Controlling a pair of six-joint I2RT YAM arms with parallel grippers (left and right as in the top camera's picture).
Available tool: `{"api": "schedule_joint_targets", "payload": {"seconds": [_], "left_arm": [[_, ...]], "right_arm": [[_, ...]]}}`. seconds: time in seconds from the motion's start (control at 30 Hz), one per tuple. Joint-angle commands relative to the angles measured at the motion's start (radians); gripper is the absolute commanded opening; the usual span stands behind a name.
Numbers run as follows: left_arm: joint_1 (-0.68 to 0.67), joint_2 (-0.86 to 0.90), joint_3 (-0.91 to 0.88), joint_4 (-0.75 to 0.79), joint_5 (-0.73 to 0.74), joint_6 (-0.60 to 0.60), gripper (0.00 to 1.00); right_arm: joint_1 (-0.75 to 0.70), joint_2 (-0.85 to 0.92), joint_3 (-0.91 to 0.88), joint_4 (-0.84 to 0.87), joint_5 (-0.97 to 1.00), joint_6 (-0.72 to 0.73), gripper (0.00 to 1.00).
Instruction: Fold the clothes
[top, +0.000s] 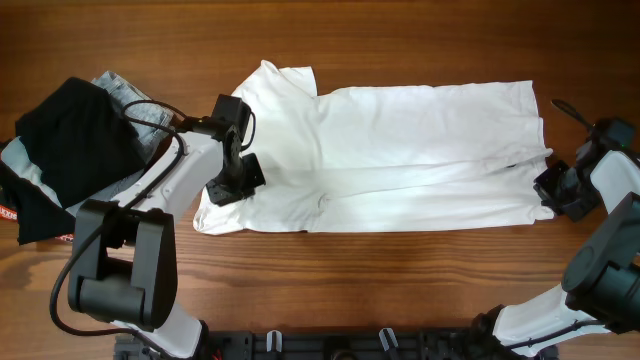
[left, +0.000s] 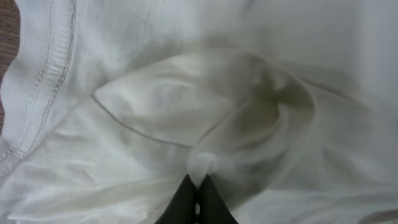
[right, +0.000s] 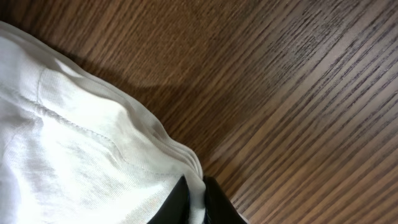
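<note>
A white T-shirt (top: 400, 150) lies spread across the middle of the wooden table, partly folded lengthwise. My left gripper (top: 232, 183) rests on its left part near the sleeve and is shut on a pinch of the white T-shirt fabric (left: 200, 167). My right gripper (top: 553, 190) is at the shirt's right edge, shut on the folded hem of the white T-shirt (right: 196, 186).
A pile of other clothes, black (top: 70, 140) and grey denim (top: 135, 100), lies at the left edge of the table. Bare wood (right: 298, 93) shows to the right of the shirt's hem.
</note>
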Motion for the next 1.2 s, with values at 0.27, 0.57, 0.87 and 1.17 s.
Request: {"api": "schedule_joint_targets", "payload": {"seconds": [0.27,0.57,0.87,1.17], "left_arm": [[0.122,-0.006,0.106,-0.041,0.03,-0.025,0.33],[0.116,-0.006,0.008,-0.01,0.012,-0.026,0.32],[0.116,-0.006,-0.255,0.11,0.015,-0.026,0.23],[0.118,-0.127,-0.268,-0.043,0.011,-0.074,0.16]], "right_arm": [[-0.003,-0.009,0.016,0.01,0.016,-0.008,0.16],[-0.003,-0.009,0.016,0.0,-0.01,-0.033,0.17],[-0.003,-0.009,0.016,-0.158,0.216,0.129,0.15],[-0.003,-0.011,0.021,-0.167,0.275,0.17,0.16]]}}
